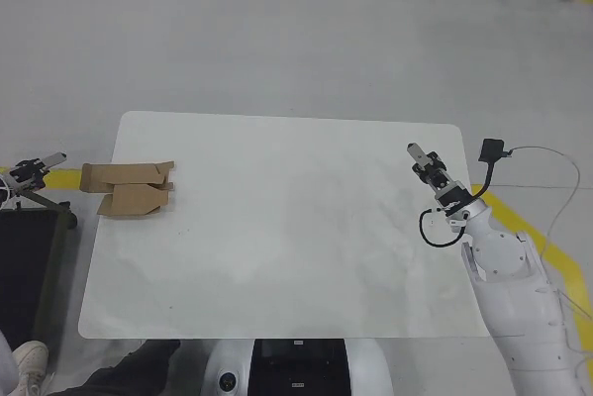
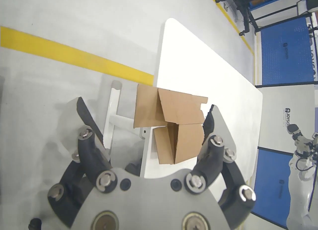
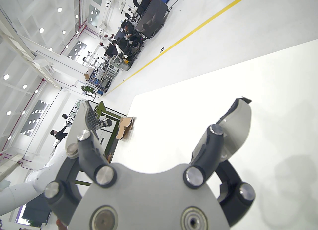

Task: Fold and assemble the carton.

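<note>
Most of the left arm is cut off at the top view's left edge; its claw (image 2: 146,109) hangs off the table's (image 1: 296,238) left side, fingers spread wide, gripping nothing. Near it, the flattened brown carton (image 1: 133,188) lies on the table's left edge, one end past the rim; I can't make out how its flaps overlap. A wide stretch of white tabletop separates it from the right claw (image 3: 164,105), fingers apart, over the far right corner

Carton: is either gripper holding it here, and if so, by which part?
Nothing is held. Both the left gripper and the right gripper are open and apart from the carton, which lies at the table edge.
</note>
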You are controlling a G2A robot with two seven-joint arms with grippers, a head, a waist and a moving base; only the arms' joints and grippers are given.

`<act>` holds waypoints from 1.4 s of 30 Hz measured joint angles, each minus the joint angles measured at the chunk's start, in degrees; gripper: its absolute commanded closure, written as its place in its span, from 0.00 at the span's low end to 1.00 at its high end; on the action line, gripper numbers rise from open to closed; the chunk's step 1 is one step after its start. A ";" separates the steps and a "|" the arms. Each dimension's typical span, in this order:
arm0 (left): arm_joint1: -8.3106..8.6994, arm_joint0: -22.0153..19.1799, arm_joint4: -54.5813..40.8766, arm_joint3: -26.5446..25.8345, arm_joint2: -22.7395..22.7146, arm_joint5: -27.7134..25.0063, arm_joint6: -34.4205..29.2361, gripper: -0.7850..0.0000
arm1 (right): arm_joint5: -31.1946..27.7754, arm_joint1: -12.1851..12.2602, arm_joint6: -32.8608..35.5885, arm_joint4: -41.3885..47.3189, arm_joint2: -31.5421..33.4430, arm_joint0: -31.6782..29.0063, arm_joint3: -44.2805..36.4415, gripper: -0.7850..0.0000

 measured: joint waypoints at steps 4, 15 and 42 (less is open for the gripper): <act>-0.49 -4.03 2.30 5.68 3.42 0.25 0.60 0.00 | 0.00 0.00 0.00 0.00 0.00 0.00 0.00 0.00; -1.66 -11.26 4.06 16.85 8.77 -2.38 0.54 0.24 | 0.00 0.00 0.00 0.00 0.00 0.00 0.00 0.00; -2.68 -16.00 5.30 21.43 13.94 0.23 3.20 0.82 | 0.00 0.00 0.00 0.00 0.00 0.00 0.00 0.00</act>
